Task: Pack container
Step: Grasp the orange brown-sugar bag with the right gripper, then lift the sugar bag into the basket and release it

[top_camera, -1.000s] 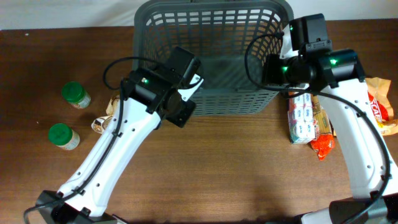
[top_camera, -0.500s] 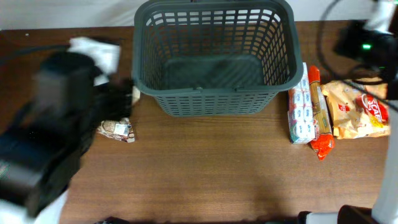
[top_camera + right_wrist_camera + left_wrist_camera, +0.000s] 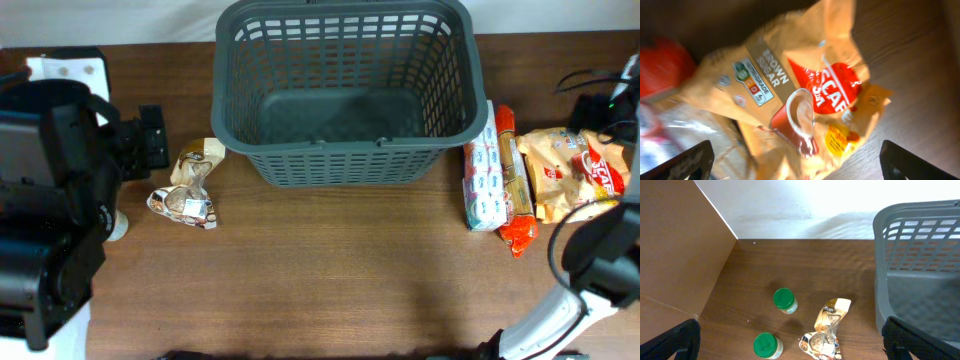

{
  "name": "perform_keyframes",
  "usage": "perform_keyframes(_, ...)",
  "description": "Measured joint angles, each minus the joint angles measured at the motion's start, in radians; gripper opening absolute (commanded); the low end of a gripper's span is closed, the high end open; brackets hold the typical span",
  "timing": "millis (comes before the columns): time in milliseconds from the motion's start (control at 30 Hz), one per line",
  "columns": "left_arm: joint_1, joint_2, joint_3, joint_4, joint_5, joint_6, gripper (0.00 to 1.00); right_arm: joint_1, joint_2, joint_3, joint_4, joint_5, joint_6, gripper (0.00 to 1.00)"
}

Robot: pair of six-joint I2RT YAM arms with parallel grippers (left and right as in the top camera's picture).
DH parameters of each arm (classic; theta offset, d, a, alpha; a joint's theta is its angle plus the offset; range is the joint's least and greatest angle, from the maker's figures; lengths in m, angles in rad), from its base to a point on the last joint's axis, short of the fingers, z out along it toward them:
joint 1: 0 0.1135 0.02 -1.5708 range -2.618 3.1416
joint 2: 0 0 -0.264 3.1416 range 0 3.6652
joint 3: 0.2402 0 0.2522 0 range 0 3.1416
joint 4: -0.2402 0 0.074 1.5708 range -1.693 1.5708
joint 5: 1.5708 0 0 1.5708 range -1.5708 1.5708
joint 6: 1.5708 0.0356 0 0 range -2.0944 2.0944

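Container: the basket (image 3: pixel 345 160) stands at the far middle of the table (image 3: pixel 350 270). Its floor is bare, with nothing packed that I can see.
Change: a second ago both my arms hung at the basket's front rim. Now both have swung out to the sides, and the basket has not shifted.
My left gripper (image 3: pixel 795 341): fingers spread wide and empty, high over two green-lidded jars (image 3: pixel 785 301) and a crumpled snack packet (image 3: pixel 827 330), left of the basket.
My right gripper (image 3: pixel 799 162): fingers spread wide and empty, close above the brown sugar bag (image 3: pixel 790 85), right of the basket.
Other stock, right: a white-and-blue pack (image 3: pixel 485 180) and a red pack (image 3: pixel 510 190), side by side, just beside the basket wall.
Meaning: I judge packing is at its start. Each arm now faces its own stock, and the sugar bag looks the likeliest first pick.
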Motion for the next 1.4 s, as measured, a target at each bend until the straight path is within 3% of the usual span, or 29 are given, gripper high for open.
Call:
perform_keyframes(133, 0.000, 0.019, 0.000, -0.007, 0.000, 0.000, 0.99, -0.006, 0.089, -0.002, -0.034, 0.010, -0.113, 0.99)
perform_keyframes(367, 0.000, 0.041, 0.000, -0.010, 0.000, 0.000, 0.99, -0.032, 0.254, -0.002, -0.065, 0.017, -0.179, 1.00)
perform_keyframes(400, 0.000, 0.046, 0.000, -0.010, 0.000, 0.000, 0.99, -0.032, 0.281, -0.002, -0.065, 0.017, -0.181, 0.96)
perform_keyframes(433, 0.000, 0.055, 0.000, -0.010, 0.000, 0.000, 0.99, -0.029, 0.298, 0.005, -0.069, 0.029, -0.180, 0.72)
perform_keyframes(467, 0.000, 0.069, 0.000, -0.010, 0.000, 0.000, 0.99, -0.026, 0.302, 0.010, -0.072, 0.035, -0.180, 0.56)
perform_keyframes(500, 0.000, 0.079, 0.000, -0.010, 0.000, 0.000, 0.99, -0.023, 0.313, 0.021, -0.079, 0.042, -0.172, 0.13)
perform_keyframes(533, 0.000, 0.091, 0.000, -0.010, 0.000, 0.000, 0.99, -0.020, 0.320, 0.034, -0.087, 0.052, -0.159, 0.04)
perform_keyframes(900, 0.000, 0.130, -0.001, -0.010, 0.000, 0.000, 0.99, -0.014, 0.330, 0.097, -0.164, 0.035, 0.051, 0.04)
perform_keyframes(1100, 0.000, 0.130, -0.001, -0.010, 0.000, 0.000, 0.99, 0.005, 0.295, 0.398, -0.350, -0.174, 0.109, 0.04)
perform_keyframes(1267, 0.000, 0.130, -0.001, -0.010, 0.000, 0.000, 0.99, 0.181, -0.010, 0.736, -0.327, -0.217, 0.119, 0.04)
perform_keyframes(1400, 0.000, 0.130, -0.001, -0.010, 0.000, 0.000, 0.99, 0.504, -0.274, 0.916, -0.310, -0.270, 0.072, 0.04)
